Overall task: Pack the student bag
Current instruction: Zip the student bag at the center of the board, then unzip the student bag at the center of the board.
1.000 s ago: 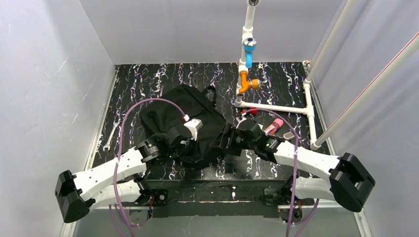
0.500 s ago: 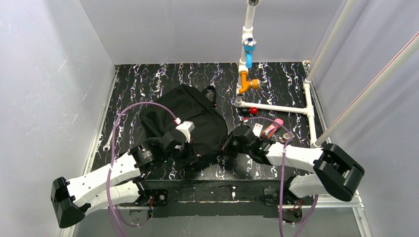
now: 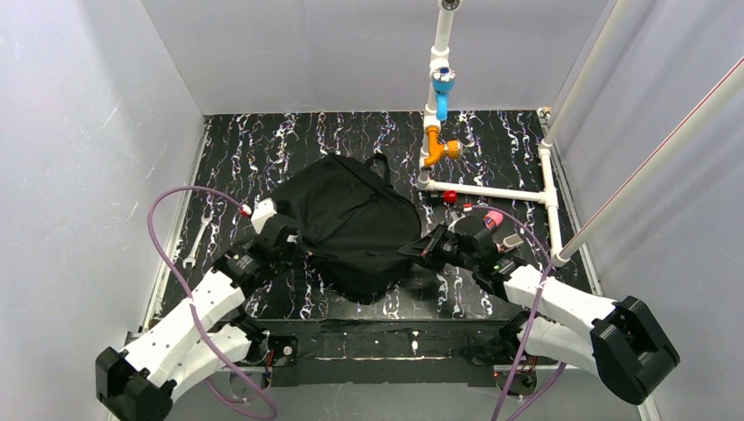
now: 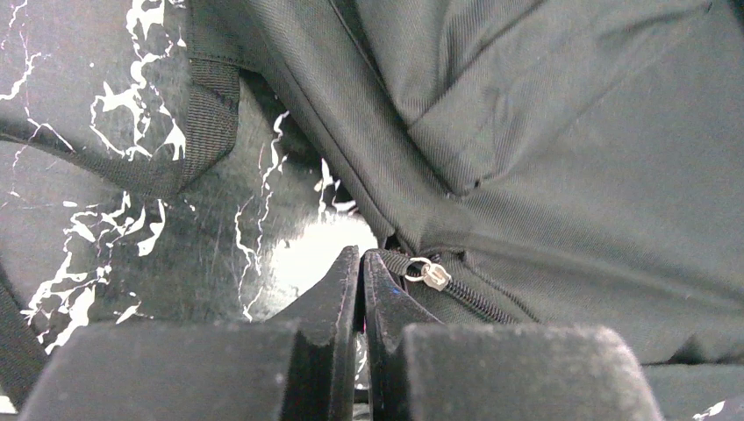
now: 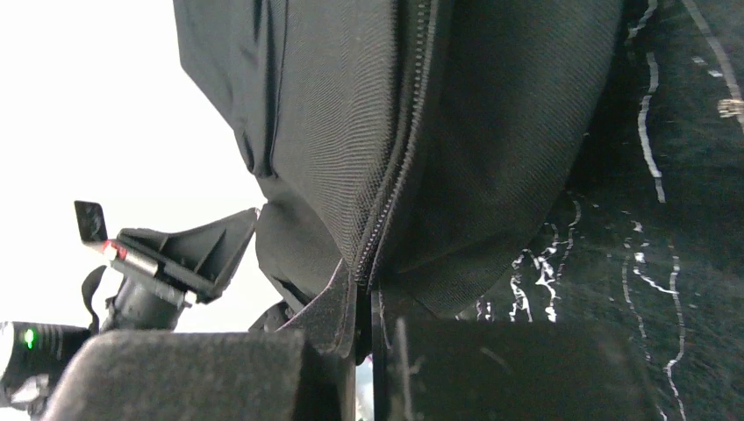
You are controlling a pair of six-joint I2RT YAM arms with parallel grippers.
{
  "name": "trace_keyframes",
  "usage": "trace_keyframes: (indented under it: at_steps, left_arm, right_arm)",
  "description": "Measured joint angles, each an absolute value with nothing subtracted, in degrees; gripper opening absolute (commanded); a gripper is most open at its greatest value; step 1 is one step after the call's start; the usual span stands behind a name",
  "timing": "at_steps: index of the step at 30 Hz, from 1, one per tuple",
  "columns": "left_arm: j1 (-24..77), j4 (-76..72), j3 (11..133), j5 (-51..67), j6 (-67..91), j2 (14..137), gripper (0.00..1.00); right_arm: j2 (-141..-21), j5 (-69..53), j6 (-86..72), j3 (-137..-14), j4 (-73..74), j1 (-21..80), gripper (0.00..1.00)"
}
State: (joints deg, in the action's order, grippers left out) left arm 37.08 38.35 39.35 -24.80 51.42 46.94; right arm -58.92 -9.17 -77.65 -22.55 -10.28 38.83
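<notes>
Two arms rise from the near edge of the tabletop (image 3: 263,140) and lean in toward each other, one at each near corner of the bag (image 3: 355,219).

The left tool (image 4: 360,263) has its jaws pressed fully together. Its tips sit right against the end of the bag's zipper, just beside the small metal zipper pull (image 4: 432,274). Whether any cloth is pinched between them cannot be told. A black strap (image 4: 211,114) lies flat on the tabletop to the side of this tool.

The right tool (image 5: 362,276) is closed too, clamped on the bag's right edge. The zipper seam runs down straight into the narrow slit between its fingers, and the cloth there is lifted and bulging above them.

The bag lies in the middle of the tabletop between the two tools, with its top loop (image 3: 379,163) pointing to the far side.

Left of the bag, near the tabletop's edge, lies a small wrench (image 3: 200,235). Right of it, behind the right tool, sits a pink object (image 3: 493,216), with a red knob (image 3: 450,196) just beyond.

At the far right stands a white pipe frame (image 3: 491,191) carrying an orange valve (image 3: 436,151), and a blue fitting (image 3: 443,92) above that.
</notes>
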Motion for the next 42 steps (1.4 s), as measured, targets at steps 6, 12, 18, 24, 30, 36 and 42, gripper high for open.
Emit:
trace_keyframes:
  at_steps: [6, 12, 18, 24, 30, 36, 42]
  left_arm:
    - [30.3, 36.6, 41.7, -19.9, 46.0, 52.9, 0.06]
    - [28.2, 40.9, 43.6, -21.1, 41.1, 52.7, 0.67]
    - [27.6, 45.4, 44.8, -18.5, 39.3, 46.4, 0.96]
    - [27.6, 47.1, 51.6, -16.0, 31.5, 42.5, 0.98]
    - [27.6, 43.8, 60.9, -12.3, 25.9, 53.0, 0.98]
    - [26.3, 37.0, 63.7, -8.7, 23.6, 68.1, 0.87]
    - [25.4, 31.7, 56.8, -7.5, 24.8, 70.3, 0.49]
  right_arm:
    - [-64.0, -12.2, -72.3, -24.0, -13.4, 39.4, 0.01]
    - [-67.7, -6.7, -65.0, -26.6, -15.7, 50.0, 0.01]
    - [-82.5, -4.3, -61.0, -29.1, -27.5, 60.8, 0.01]
    - [-87.0, -3.0, -52.0, -31.2, -30.9, 62.1, 0.43]
    - [-82.3, 1.1, -43.2, -34.8, -20.4, 63.0, 0.61]
    - [-75.2, 7.2, -36.5, -41.1, -0.4, 63.0, 0.74]
    - [-72.8, 16.1, -29.9, -52.0, 13.3, 62.6, 0.74]
